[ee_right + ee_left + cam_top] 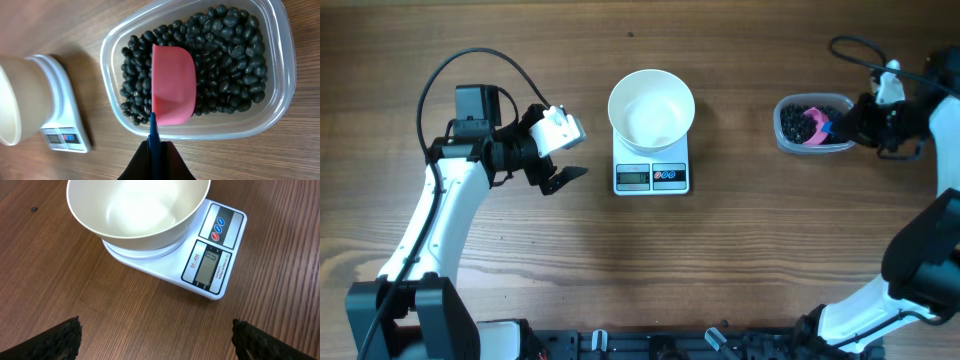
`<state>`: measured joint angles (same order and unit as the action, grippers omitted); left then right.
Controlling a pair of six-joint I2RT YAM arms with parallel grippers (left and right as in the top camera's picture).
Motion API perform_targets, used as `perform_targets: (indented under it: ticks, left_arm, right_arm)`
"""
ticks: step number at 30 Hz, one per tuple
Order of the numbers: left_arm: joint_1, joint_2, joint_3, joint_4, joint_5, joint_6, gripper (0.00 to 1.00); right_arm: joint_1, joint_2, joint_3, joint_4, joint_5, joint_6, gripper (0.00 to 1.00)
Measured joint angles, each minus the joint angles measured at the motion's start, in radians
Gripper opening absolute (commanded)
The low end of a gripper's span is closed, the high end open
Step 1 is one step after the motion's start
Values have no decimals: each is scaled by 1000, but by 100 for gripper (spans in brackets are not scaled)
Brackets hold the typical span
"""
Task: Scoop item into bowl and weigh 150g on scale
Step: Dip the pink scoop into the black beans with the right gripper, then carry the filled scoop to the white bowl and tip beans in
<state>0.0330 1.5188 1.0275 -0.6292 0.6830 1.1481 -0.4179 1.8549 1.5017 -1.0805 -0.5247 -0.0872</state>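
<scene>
Black beans (225, 60) lie in the clear tub (286, 95) at the right. The right wrist and overhead views show the right gripper (157, 157) clamped on the pink scoop (172, 85) by its blue handle. Further left, the white bowl (651, 108) sits on the scale (651, 177). The left gripper (570, 152) hangs there, fingers spread wide.

Pink scoop (172, 85) in tub (287, 80) of black beans (230, 50), handle (153, 127) clamped in end effector (156, 146)
</scene>
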Motion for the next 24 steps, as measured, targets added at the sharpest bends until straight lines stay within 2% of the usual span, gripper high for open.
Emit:
perform_targets:
  ticks: [13,19,24]
  left_arm:
    - [0,0,0,0,0,0,100]
    - [0,0,0,0,0,0,100]
    - [0,0,0,0,0,0,100]
  right_arm:
    - [-185,8,-2,-64,-307,-108,4]
    - [-172,8,-2,-126,-465,-169,4]
    - [-47,8,-1,-127,-517,-169,4]
